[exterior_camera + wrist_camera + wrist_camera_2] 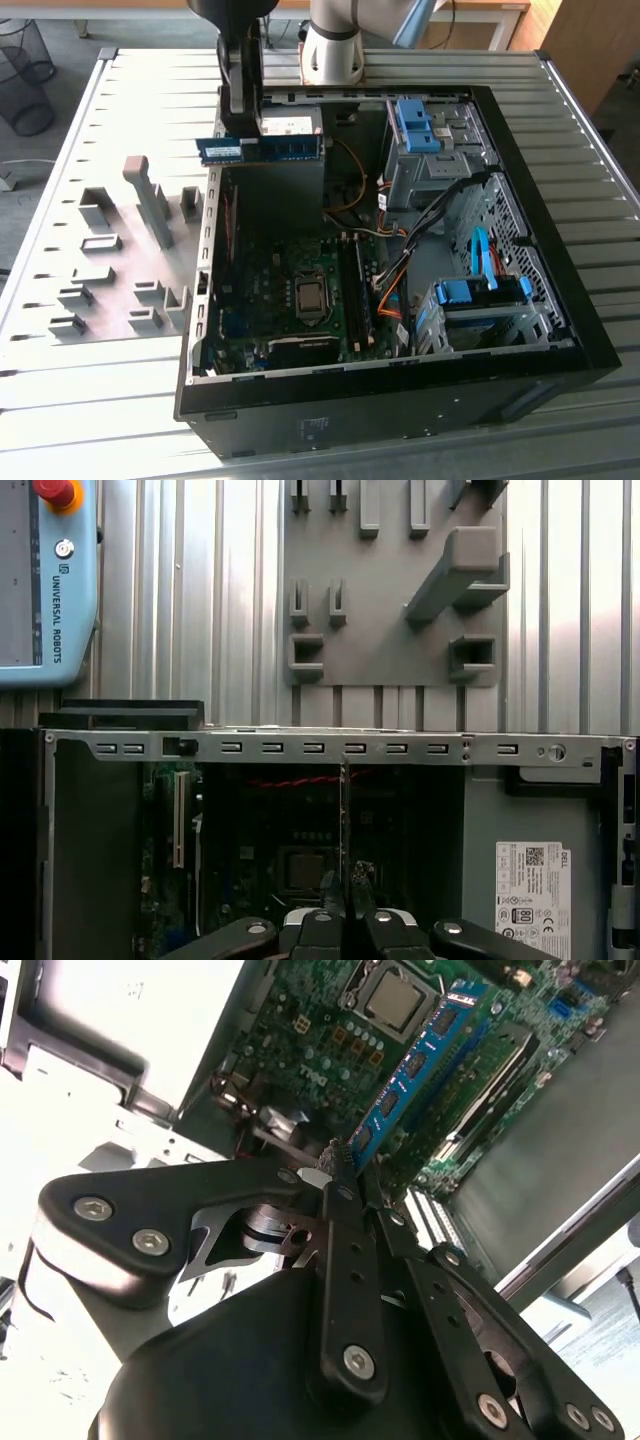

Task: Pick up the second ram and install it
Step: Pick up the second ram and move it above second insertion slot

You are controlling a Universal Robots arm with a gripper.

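Over case's far corner, exterior view's left: second ram (280,148) hangs level, long edge horizontal, well above the board. Gripper (243,130) comes straight down on it, fingers closed on the strip's faces off-centre, toward the white-label end. Longer part sticks out toward exterior view's right.

- Why held so (my read): pinch on flat faces leaves the lower contact edge free. Level carry matches a slot that takes the stick edge-down.
- In the second wrist view the ram (415,1060) runs out from the fingertips (338,1160), chips showing. It lies roughly crosswise to the memory slots on the board.
- In the first wrist view the stick is edge-on, a thin line (345,810) above the closed fingers.

Edges / room:
- Below ram: grey box (275,195) at case corner, and case wall (205,260). Ram is apart from both.
- Memory slots (356,290) sit just beside CPU socket (311,297), on the exterior view's right of it.
- Orange cables (392,288) crowd the slots' other side; blue drive cage (480,300) beyond. Tightest flank, I'd judge.
- Space over motherboard (262,290) looks open from above.
- Grey fixture plate (120,270) on slatted table (100,400), outside case; well apart from ram.

Install not yet done.
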